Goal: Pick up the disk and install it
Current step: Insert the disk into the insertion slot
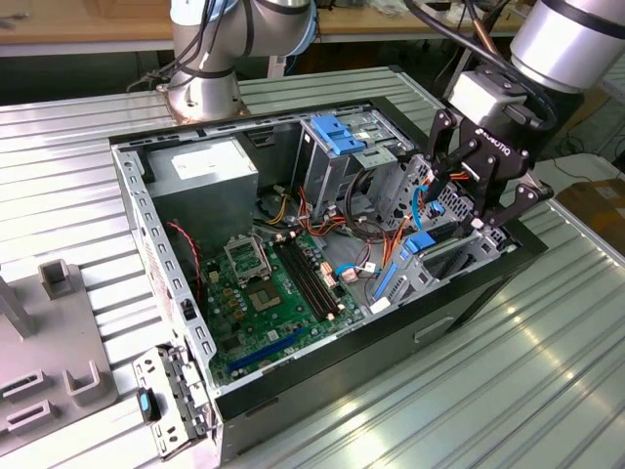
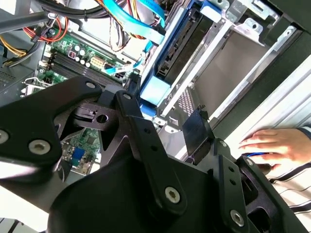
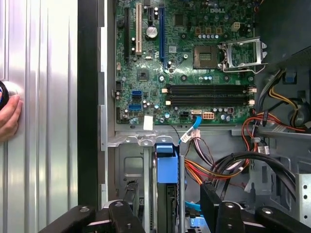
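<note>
Inside the open case (image 1: pixel 322 381), one disk (image 3: pixel 165 167) stands on edge in the drive cage. It looks slotted in, though full seating is hard to judge. One hand (image 1: pixel 467 205) hovers over it, spread and gripping nothing. One motherboard (image 3: pixel 194 63) lies beside. A person's fingers (image 3: pixel 8 114) rest on the desk (image 1: pixel 547 371).

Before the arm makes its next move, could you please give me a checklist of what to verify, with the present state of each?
1. Gripper open: ok, it straddles the disk.
2. Fingers touching the disk: cannot tell.
3. Disk fully seated in the drive bay: cannot tell; it stands on edge in the slot.
4. Cables clear of the fingers: not ok, black ones run close beside one.
5. Person's hand outside the case: ok, it rests on the table.
</note>
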Motion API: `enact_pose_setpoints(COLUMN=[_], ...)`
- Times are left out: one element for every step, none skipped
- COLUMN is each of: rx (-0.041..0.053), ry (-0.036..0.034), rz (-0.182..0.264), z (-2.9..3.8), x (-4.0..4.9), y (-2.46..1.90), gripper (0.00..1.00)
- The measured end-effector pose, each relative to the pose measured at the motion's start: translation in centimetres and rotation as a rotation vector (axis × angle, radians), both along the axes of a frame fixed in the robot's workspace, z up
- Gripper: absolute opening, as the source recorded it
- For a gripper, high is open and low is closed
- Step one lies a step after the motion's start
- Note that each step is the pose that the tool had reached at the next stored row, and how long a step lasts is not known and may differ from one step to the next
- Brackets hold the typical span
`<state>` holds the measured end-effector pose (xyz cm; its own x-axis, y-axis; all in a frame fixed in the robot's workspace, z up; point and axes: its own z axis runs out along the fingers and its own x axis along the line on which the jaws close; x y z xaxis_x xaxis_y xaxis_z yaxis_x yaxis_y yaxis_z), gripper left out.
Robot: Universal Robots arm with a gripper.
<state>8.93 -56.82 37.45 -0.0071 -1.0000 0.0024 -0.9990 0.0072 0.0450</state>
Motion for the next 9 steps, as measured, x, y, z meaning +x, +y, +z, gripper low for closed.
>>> enact_pose_setpoints(rx=[0.0001,0.0000,0.0000,0.0000,0.0000,0.0001,0.0003,-0.0002,-0.0004], ry=[0.0000,0.0000,0.0000,0.0000,0.0000,0.0000,-0.0001,0.0000,0.0000], rz=[0.000,0.002,0.006,0.010,0.013,0.014,0.015,0.017,0.018], z=[-0.05,-0.08,-0.15,-0.23,-0.28,-0.34,-0.49,-0.64,-0.75], x=[0.20,0.27,0.31,0.39,0.48,0.56,0.74,0.94,1.04], y=[0.05,0.13,0.24,0.47,0.63,0.68,0.70,0.73,0.75], gripper=[0.62,0.62,0.62,0.62,0.62,0.62,0.62,0.62,0.62])
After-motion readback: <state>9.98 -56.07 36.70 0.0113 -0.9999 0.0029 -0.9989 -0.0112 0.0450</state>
